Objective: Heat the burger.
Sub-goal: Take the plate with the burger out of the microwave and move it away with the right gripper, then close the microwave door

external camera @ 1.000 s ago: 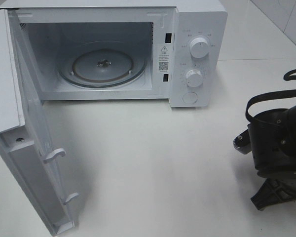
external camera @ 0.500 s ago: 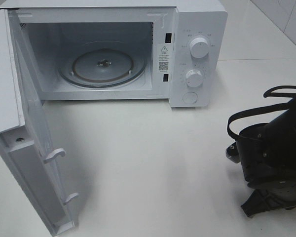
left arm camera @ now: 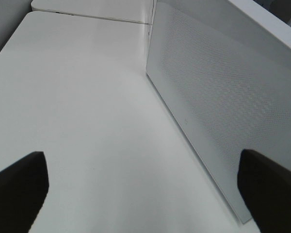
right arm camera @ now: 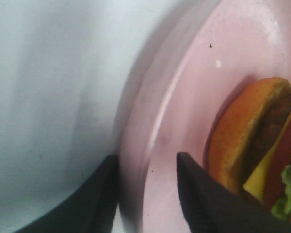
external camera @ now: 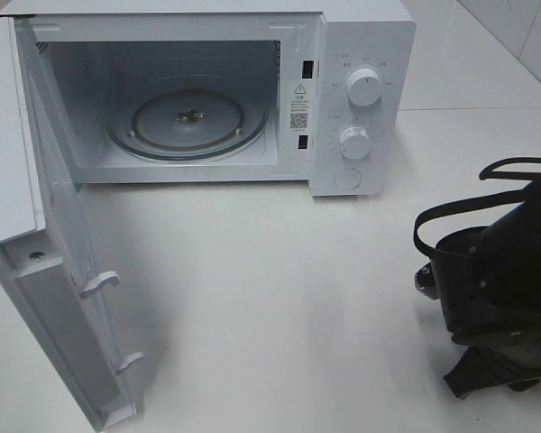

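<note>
The burger (right arm camera: 257, 145) lies on its side on a pink plate (right arm camera: 194, 73), showing a golden-brown bun, dark patty, yellow cheese, red tomato and green lettuce. In the right wrist view my right gripper (right arm camera: 146, 162) straddles the plate's rim, one finger (right arm camera: 99, 194) outside and the other on the plate beside the bun, jaws apart. From the high camera only the right arm (external camera: 496, 289) shows at the right edge, hiding burger and gripper. My left gripper (left arm camera: 145, 204) is open wide over the bare table, beside the microwave door's outer face (left arm camera: 218, 97).
The white microwave (external camera: 361, 99) stands at the back, its door (external camera: 36, 298) swung fully open to the left. Its glass turntable (external camera: 189, 117) holds nothing. White table (external camera: 270, 271) stretches between microwave and right arm.
The right arm has shifted left and a little toward the near edge in the high view, then held about still. Microwave and door have not moved.
</note>
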Action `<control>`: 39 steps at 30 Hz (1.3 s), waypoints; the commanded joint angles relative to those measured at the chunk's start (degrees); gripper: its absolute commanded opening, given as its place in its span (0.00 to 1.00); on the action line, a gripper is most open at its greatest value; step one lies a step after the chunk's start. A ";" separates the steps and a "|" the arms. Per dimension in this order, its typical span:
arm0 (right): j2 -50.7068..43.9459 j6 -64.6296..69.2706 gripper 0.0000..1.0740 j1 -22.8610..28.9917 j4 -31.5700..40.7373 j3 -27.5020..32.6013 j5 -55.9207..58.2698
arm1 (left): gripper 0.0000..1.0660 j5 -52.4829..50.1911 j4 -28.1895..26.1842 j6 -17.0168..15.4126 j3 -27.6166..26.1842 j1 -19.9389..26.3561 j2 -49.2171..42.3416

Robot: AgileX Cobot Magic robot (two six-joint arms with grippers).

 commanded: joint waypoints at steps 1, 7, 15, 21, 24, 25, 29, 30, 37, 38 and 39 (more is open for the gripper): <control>-2.98 -1.66 0.51 -0.23 1.09 -0.11 0.92 | 0.92 -0.46 -0.23 -0.06 0.23 0.00 -0.40; -10.54 -2.98 0.55 -0.23 2.12 -0.11 0.40 | 0.92 -0.46 -0.23 -0.06 0.23 0.00 -0.40; -24.87 -12.95 0.55 -0.23 9.05 -0.11 -5.44 | 0.92 -0.46 -0.23 -0.06 0.23 0.00 -0.40; -32.89 -24.58 0.55 -0.23 15.99 -0.11 -7.96 | 0.92 -0.46 -0.23 -0.06 0.23 0.00 -0.40; -38.56 -37.41 0.58 -0.23 23.38 -0.11 -8.19 | 0.92 -0.46 -0.23 -0.06 0.23 0.00 -0.40; -40.05 -39.76 0.59 -0.23 25.32 -0.11 -8.19 | 0.92 -0.46 -0.23 -0.06 0.23 0.00 -0.40; -45.55 -49.79 0.65 -0.23 32.77 -0.11 -7.79 | 0.92 -0.46 -0.23 -0.06 0.23 0.00 -0.40; -46.70 -51.74 0.67 -0.23 34.09 -0.11 -7.68 | 0.92 -0.46 -0.23 -0.06 0.23 0.00 -0.40; -56.44 -55.81 0.69 -0.23 40.45 -0.11 -2.29 | 0.92 -0.46 -0.23 -0.06 0.23 0.00 -0.40; -57.52 -55.81 0.69 -0.23 40.57 -0.11 -0.97 | 0.92 -0.46 -0.23 -0.06 0.23 0.00 -0.40; -60.05 -55.81 0.69 -0.23 40.74 -0.11 2.01 | 0.92 -0.46 -0.23 -0.06 0.23 0.00 -0.40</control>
